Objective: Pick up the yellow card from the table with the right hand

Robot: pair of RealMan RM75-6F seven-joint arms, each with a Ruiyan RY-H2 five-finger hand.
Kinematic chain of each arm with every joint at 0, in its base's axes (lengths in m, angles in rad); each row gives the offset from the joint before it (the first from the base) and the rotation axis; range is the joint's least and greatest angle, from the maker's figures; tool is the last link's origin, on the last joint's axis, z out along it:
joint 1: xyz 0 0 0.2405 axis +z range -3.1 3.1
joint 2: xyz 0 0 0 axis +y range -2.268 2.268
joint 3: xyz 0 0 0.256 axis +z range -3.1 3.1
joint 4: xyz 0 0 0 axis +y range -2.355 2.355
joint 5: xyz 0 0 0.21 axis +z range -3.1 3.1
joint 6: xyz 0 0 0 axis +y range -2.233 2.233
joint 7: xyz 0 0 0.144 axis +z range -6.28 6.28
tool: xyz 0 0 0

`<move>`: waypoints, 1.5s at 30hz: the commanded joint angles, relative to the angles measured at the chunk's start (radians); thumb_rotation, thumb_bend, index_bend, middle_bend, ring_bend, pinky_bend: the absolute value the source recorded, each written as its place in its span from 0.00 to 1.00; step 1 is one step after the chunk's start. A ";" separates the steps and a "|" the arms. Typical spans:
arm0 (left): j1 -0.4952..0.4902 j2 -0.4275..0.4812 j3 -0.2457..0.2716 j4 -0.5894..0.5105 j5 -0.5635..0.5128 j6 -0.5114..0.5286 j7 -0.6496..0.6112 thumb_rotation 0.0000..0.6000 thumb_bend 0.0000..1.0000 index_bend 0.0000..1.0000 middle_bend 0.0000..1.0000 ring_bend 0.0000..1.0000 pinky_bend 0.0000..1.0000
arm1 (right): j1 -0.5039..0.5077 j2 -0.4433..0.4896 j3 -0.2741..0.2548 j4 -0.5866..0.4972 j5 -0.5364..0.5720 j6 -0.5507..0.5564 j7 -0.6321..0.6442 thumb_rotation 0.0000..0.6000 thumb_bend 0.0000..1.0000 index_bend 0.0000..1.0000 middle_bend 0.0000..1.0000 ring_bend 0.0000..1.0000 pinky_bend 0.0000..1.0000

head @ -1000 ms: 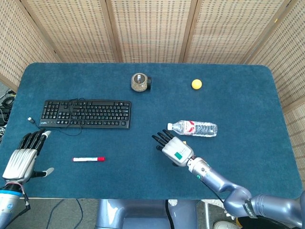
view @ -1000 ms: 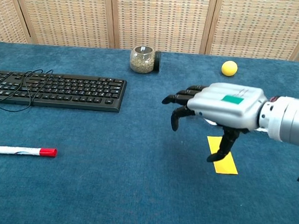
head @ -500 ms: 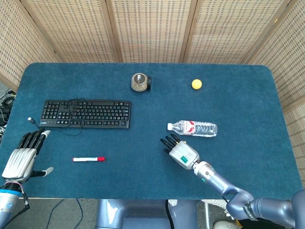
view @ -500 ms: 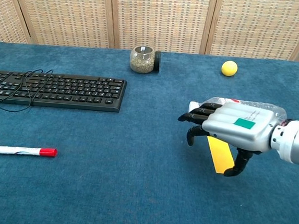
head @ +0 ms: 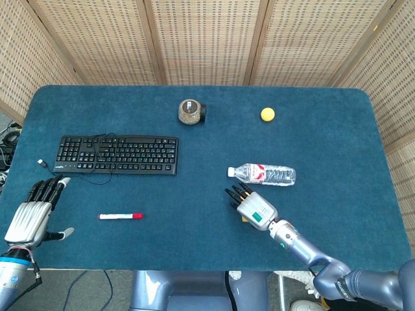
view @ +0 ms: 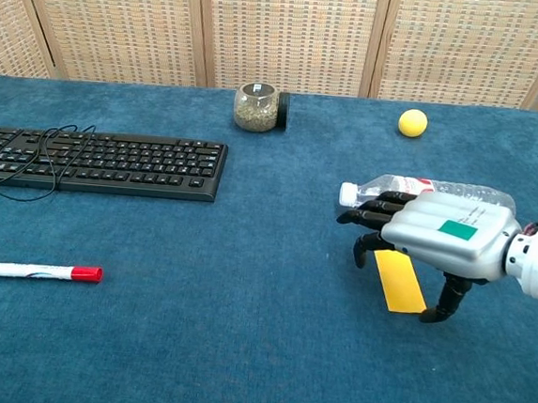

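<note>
The yellow card (view: pixel 399 281) lies flat on the blue table, just in front of the water bottle. My right hand (view: pixel 440 237) hovers palm-down over the card's far and right part. Its fingers (view: pixel 373 217) point left and curl slightly, and the thumb (view: pixel 449 302) hangs down at the card's right edge. Nothing is held in it. In the head view the right hand (head: pixel 253 208) covers nearly the whole card. My left hand (head: pixel 29 217) hovers open above the table's front left edge and holds nothing.
A water bottle (view: pixel 440 190) lies on its side right behind the right hand. A yellow ball (view: pixel 412 123) and a jar (view: pixel 258 107) sit further back. A black keyboard (view: pixel 98 160) and a red-capped marker (view: pixel 37 271) lie to the left.
The right hand has shifted rightwards and down, closer to the table, so that more of the card's left side shows. The left hand has not moved.
</note>
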 commanded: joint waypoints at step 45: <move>-0.001 0.004 0.012 -0.003 0.015 0.008 -0.010 1.00 0.00 0.00 0.00 0.00 0.00 | -0.019 -0.027 -0.021 0.052 -0.067 0.109 0.068 1.00 0.08 0.36 0.00 0.00 0.00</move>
